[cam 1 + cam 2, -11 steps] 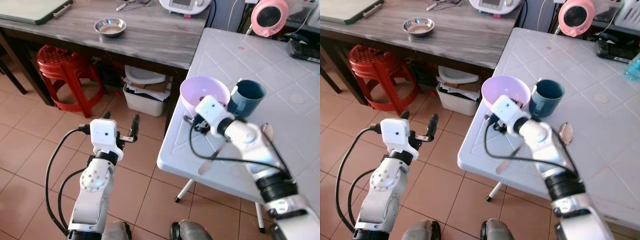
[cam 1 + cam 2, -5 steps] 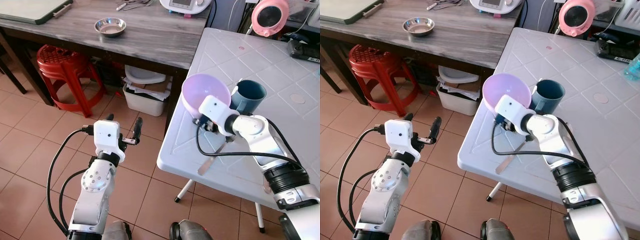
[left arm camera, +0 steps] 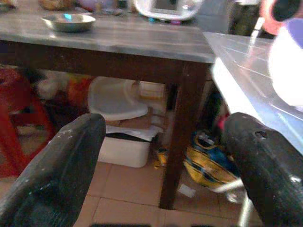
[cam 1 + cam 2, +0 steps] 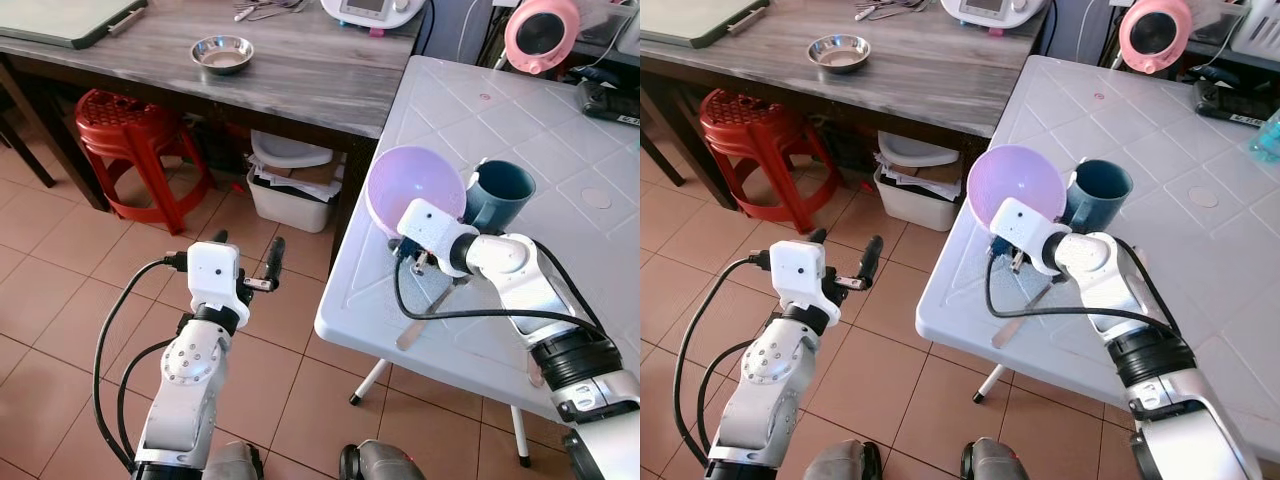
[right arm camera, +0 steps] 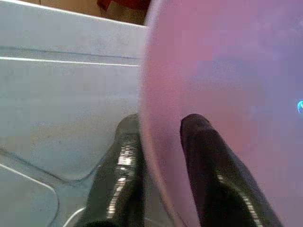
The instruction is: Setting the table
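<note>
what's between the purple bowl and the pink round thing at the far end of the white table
The teal mug stands just to the right of the purple bowl; past it, bare white table up to the pink round thing, in the eye views.

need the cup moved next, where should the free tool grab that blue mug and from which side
Grip the blue mug by its rim, coming down from above on the side away from the purple bowl. It stands upright with its mouth open, and the bowl, pinched at the rim by the right tool, leans close against its left side. Its handle can be made out on the near side.
</note>
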